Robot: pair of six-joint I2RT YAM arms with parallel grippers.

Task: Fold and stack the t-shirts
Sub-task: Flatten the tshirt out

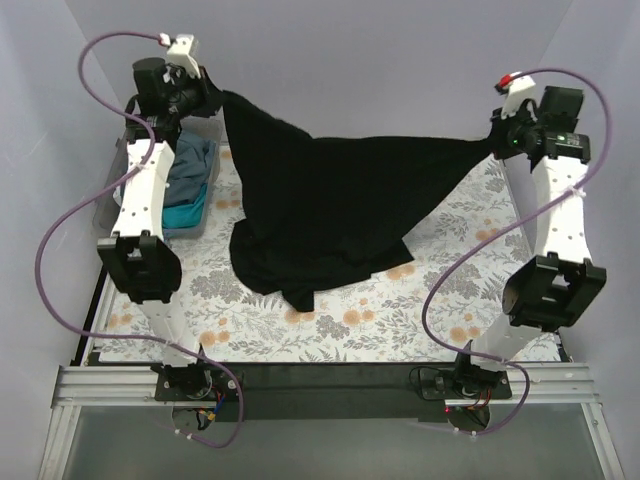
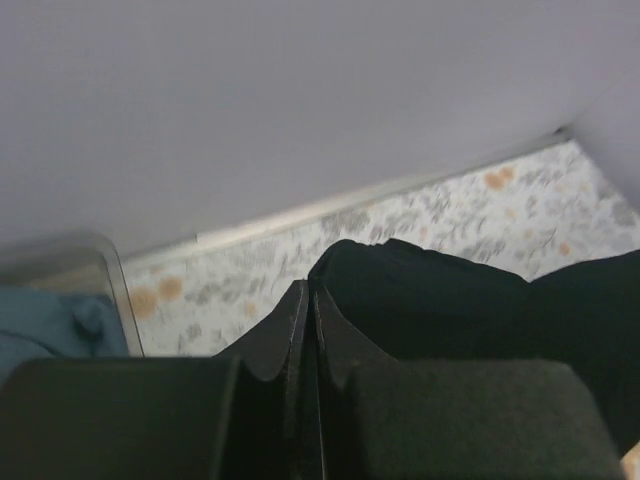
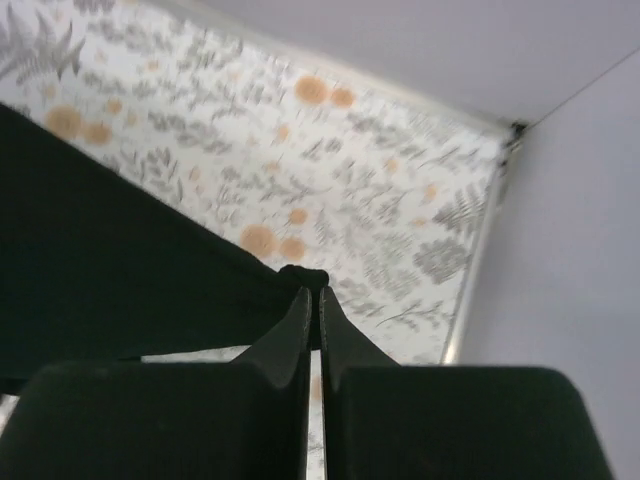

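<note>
A black t-shirt hangs stretched between both raised grippers, its lower part bunched on the floral table cover. My left gripper is shut on its far-left corner; the cloth shows beside the fingers in the left wrist view. My right gripper is shut on the far-right corner, where a small wad of black cloth pokes out past the fingertips. A slate-blue shirt and a teal one lie in a clear bin at the left. No pink shirt is in view.
The clear plastic bin stands at the far left under the left arm; its rim shows in the left wrist view. The floral table cover spans the table. Grey walls close in at the back and sides.
</note>
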